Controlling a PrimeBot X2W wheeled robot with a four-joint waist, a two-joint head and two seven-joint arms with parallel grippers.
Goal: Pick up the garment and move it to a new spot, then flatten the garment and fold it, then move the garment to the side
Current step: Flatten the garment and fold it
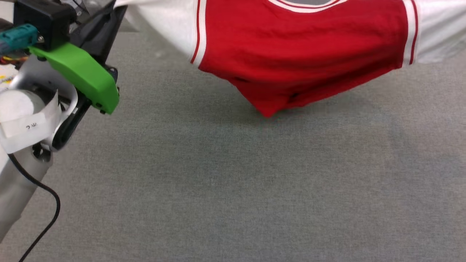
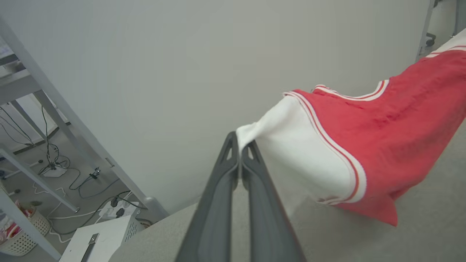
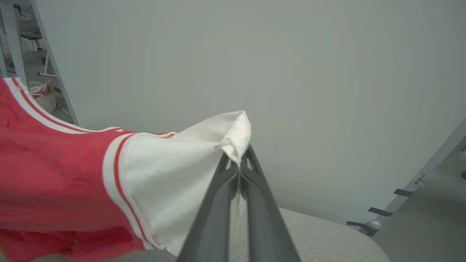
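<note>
garment [image 1: 302, 54]: red body and white sleeves, stretched in the air by both sleeves above the far part of the grey table [image 1: 233, 189]; its red fold sags lowest at mid-width, and I cannot tell whether it touches the table
left arm [image 1: 22, 120]: over the table's left edge, green cover [image 1: 80, 72] on top
left fingers [image 2: 227, 171]: clenched on one white sleeve's tip
right fingers [image 3: 225, 182]: clenched on the other sleeve's bunched edge

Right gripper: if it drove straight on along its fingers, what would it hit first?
The right gripper is shut on a white sleeve of the garment; beyond that, the line runs to the plain grey wall. Nothing else seems to lie between, though its distance is unclear.
</note>
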